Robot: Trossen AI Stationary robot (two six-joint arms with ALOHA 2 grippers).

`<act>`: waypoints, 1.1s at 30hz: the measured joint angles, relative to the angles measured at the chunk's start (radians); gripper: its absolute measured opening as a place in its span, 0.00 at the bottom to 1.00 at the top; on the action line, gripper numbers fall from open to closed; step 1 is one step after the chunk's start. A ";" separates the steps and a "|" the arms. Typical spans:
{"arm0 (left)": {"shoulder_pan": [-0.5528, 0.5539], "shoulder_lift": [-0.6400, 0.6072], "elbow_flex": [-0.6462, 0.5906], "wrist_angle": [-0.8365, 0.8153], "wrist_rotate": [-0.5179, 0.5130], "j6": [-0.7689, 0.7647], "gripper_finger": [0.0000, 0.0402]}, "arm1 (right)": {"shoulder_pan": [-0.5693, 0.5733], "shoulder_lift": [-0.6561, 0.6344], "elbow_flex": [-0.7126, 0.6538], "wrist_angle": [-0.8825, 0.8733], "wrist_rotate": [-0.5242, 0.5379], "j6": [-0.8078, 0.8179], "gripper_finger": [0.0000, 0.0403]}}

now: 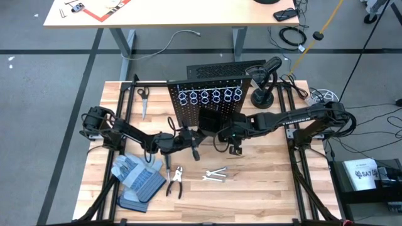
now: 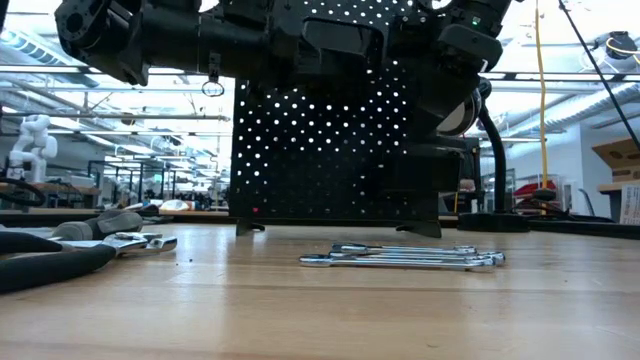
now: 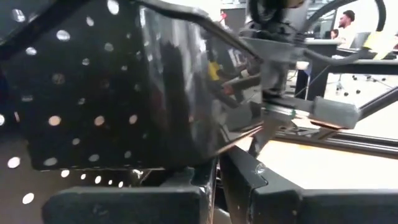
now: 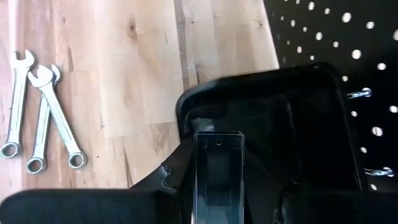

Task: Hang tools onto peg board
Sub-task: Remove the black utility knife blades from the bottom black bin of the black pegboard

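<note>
The peg board [image 1: 188,110] stands upright at mid-table, with silver rings [image 1: 210,96] along its top. A glossy black bin [image 1: 211,119] sits against its front. My right gripper [image 4: 217,186] slants down onto the bin [image 4: 267,118] and is closed on it. My left gripper [image 3: 216,180] is level and shut, just under and beside the bin [image 3: 155,93], with nothing visible between its fingers. Three silver wrenches [image 1: 215,176] and dark-handled pliers [image 1: 176,182] lie flat on the wood, nearer the front edge. My right gripper holds the black bin by its near wall [image 4: 217,146], coming from above and slanting down toward the peg board. Its own fingers hide the exact contact. The bin's open top faces up, right by the board's front. Whether my left gripper touches the bin, I cannot tell.
Grey-and-blue gloves [image 1: 135,179] lie at the front left, and scissors [image 1: 143,100] lie left of the board. A black stand [image 1: 262,94] rises at the back right. Bare wood lies in front of the wrenches [image 2: 400,258].
</note>
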 joint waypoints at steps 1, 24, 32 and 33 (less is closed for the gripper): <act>0.003 0.000 0.000 0.000 0.000 0.000 0.08 | 0.003 0.000 0.000 -0.001 0.000 -0.002 0.24; 0.022 0.000 0.000 0.043 0.000 0.001 0.08 | 0.092 -0.079 -0.001 -0.023 -0.006 -0.062 0.24; 0.023 0.000 0.000 0.043 0.000 0.002 0.08 | 0.143 -0.110 0.000 -0.068 -0.198 0.061 0.24; 0.023 0.000 0.000 0.043 0.000 0.002 0.08 | 0.155 -0.100 -0.001 -0.069 -0.198 0.076 0.24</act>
